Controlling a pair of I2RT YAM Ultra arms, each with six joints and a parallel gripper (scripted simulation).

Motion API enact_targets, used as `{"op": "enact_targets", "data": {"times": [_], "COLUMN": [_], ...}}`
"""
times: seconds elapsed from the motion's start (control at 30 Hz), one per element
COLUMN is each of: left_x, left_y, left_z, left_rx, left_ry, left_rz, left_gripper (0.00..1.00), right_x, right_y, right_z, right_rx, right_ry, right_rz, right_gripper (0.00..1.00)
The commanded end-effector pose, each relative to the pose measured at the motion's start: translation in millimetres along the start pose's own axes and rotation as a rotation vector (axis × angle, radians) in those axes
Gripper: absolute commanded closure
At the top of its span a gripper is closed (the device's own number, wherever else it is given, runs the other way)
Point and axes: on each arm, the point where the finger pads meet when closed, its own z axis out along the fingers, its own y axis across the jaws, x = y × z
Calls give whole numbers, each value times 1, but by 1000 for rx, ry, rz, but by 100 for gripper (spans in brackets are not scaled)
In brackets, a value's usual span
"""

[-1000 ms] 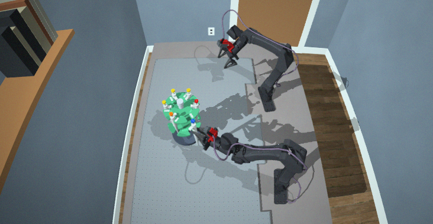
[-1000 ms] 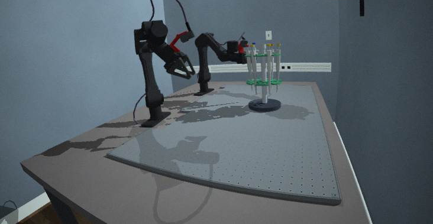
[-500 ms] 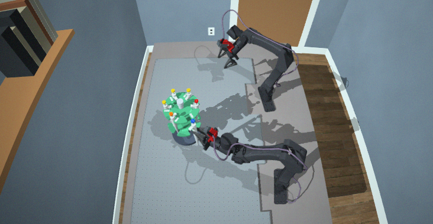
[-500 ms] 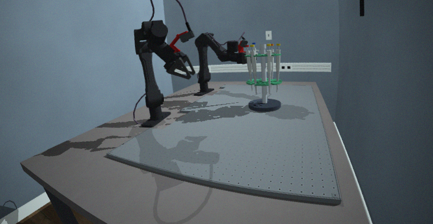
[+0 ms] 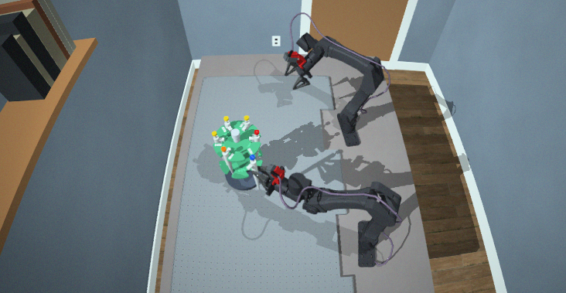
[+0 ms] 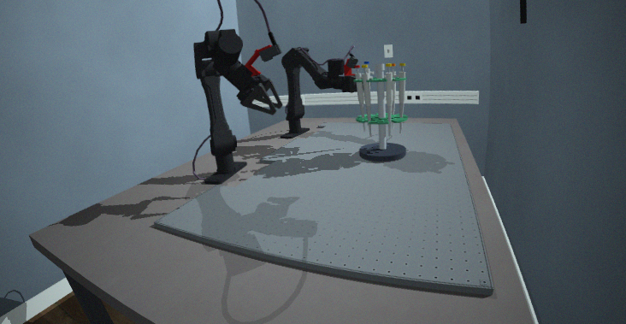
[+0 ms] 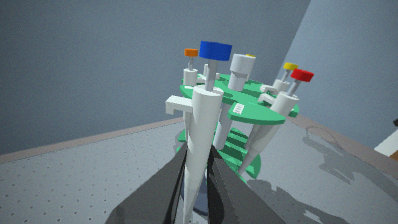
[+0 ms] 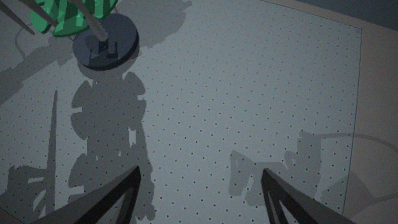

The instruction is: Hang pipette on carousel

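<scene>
Left gripper [image 5: 255,174] [image 6: 350,86] [image 7: 198,148] is nearly closed, clamped on the blue-button pipette [image 5: 254,166] [image 6: 366,62] [image 7: 202,125]. Pipette is off the bench, at the near rim of the carousel [image 5: 237,156] [image 6: 382,133] [image 7: 255,111] [image 8: 125,42], on the arms' side. Long axis about upright, roughly parallel to the carousel's post. Can't tell if it touches the green plate.

Key relation: hook [image 7: 180,104] points sideways past the carousel, not at its post. Probably needs a yaw inward before entry. Volume print unreadable here, so matching place unconfirmed. Red and orange neighbours limit side swing. Right gripper [image 5: 289,81] [image 6: 277,109] [image 8: 201,170] is wide open, holding nothing, well apart from the carousel; left is nearer.
</scene>
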Motion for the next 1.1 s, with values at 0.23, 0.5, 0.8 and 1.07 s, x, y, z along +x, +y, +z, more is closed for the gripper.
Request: {"op": "enact_targets", "data": {"times": [0.23, 0.5, 0.8, 1.07], "left_x": [-26, -45, -45, -45], "left_y": [-10, -10, -11, -11], "left_z": [19, 15, 15, 15], "left_rx": [3, -1, 1, 1], "left_ry": [-55, -100, -100, -100], "left_rz": [5, 11, 11, 11], "left_gripper": [88, 88, 88, 88], "right_x": [-11, -11, -11, -11], "right_y": [-4, -4, -4, -4], "right_z": [-6, -6, -6, -6], "right_rx": [15, 15, 15, 15], "right_ry": [-37, -37, -37, -37], "right_rz": [-22, -22, -22, -22], "right_gripper": [0, 0, 0, 0]}}
